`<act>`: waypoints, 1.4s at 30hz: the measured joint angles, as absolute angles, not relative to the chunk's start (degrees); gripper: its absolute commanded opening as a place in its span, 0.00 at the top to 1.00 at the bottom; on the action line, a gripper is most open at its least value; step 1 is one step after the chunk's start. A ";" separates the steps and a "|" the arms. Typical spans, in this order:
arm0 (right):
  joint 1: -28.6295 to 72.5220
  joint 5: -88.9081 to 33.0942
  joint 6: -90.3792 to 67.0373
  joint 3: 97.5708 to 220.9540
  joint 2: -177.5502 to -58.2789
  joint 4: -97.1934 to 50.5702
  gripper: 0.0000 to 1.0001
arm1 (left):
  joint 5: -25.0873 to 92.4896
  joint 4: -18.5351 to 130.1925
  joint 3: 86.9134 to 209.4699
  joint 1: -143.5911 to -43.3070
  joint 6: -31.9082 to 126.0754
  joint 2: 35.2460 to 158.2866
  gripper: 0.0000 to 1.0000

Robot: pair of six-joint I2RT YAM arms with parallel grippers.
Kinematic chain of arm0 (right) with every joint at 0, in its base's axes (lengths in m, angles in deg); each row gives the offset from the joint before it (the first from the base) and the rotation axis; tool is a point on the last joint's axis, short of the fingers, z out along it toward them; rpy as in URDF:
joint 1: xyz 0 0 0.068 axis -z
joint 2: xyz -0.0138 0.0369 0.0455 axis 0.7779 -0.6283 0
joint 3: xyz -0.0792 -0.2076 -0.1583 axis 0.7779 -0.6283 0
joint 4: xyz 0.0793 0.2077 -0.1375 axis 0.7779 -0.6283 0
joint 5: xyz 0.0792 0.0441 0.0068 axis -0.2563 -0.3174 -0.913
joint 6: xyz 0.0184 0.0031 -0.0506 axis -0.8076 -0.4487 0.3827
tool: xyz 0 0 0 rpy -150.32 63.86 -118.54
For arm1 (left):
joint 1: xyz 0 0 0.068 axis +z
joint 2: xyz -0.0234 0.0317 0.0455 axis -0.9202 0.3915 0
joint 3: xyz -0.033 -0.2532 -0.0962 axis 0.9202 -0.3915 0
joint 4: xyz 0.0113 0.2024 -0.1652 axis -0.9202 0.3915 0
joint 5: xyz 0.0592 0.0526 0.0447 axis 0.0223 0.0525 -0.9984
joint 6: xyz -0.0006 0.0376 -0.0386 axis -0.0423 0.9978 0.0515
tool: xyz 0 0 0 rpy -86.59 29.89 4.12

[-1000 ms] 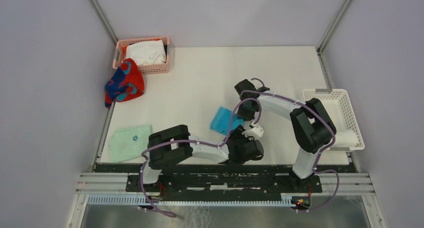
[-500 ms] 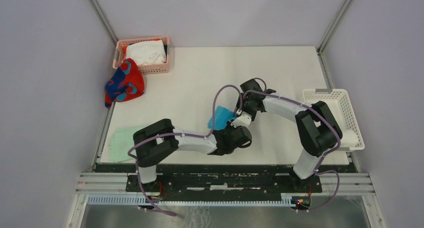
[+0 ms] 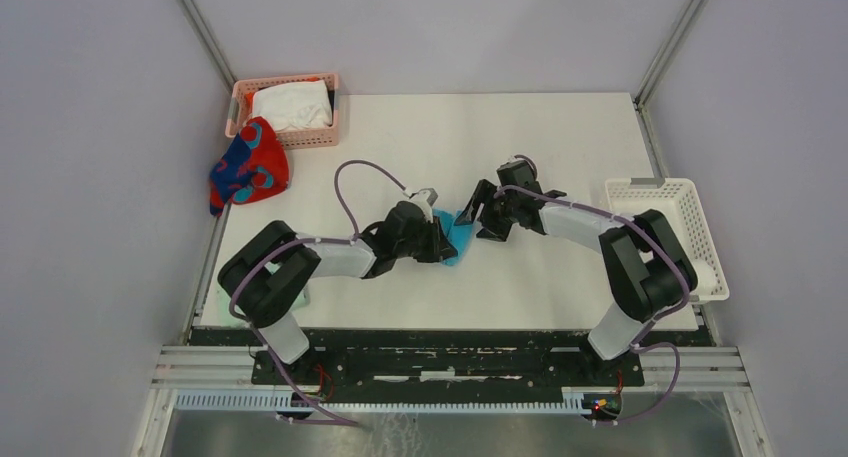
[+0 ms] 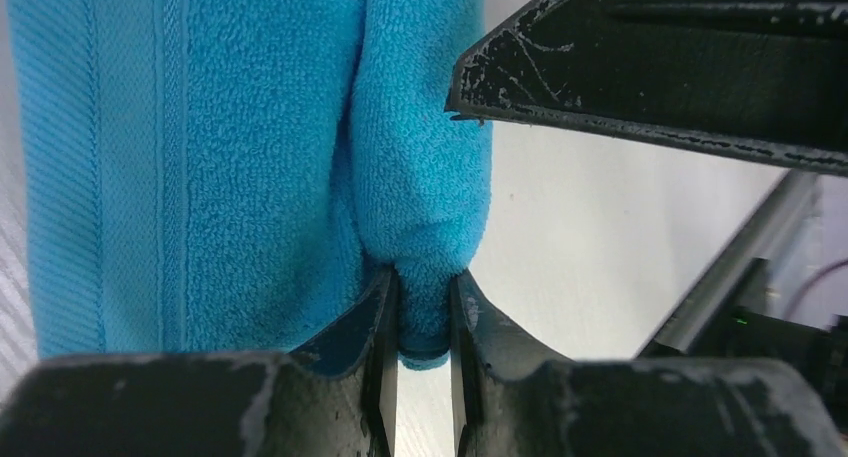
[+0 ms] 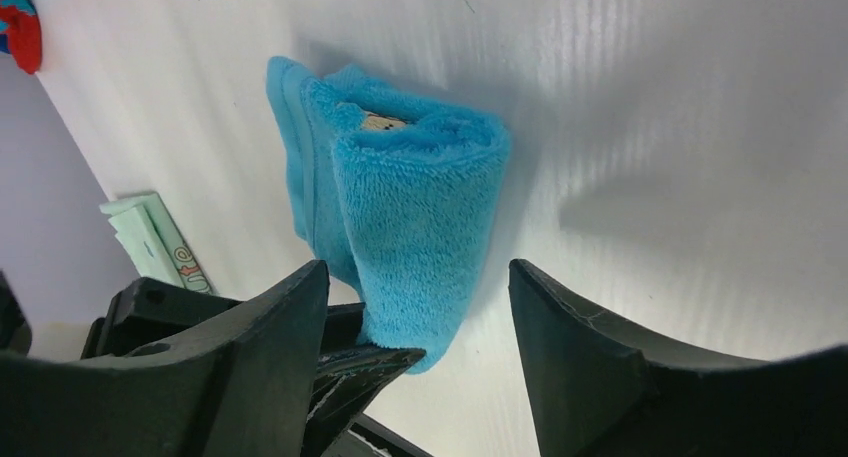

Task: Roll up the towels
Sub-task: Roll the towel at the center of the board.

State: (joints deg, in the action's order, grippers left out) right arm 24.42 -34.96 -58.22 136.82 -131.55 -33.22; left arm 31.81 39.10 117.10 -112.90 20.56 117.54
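Left tool [image 4: 425,307] is pinched tight on a thick fold at the near end of the turquoise towel [image 4: 200,157], its two dark fingers [image 4: 372,337] squeezing the terry between them. Right tool [image 5: 415,277] stands spread wide, one finger on either side of the same towel's rolled part. One of its fingertips seems to press against the fold, though the wrist views are too close to be sure.

The turquoise towel lies partly rolled near the middle of the tabletop [image 3: 400,147], between the two tools, with a flat ribbed edge showing beside the roll. The white towel [image 3: 290,105] sits in the pink basket [image 3: 312,137] at the far left corner. The red towel [image 3: 250,162] lies bunched just in front of that basket, at the tabletop's left edge.
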 measured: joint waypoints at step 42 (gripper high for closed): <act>20.33 -20.82 -62.79 148.55 -140.93 -49.79 0.76 | -3.79 64.02 130.92 -135.90 26.81 111.27 0.36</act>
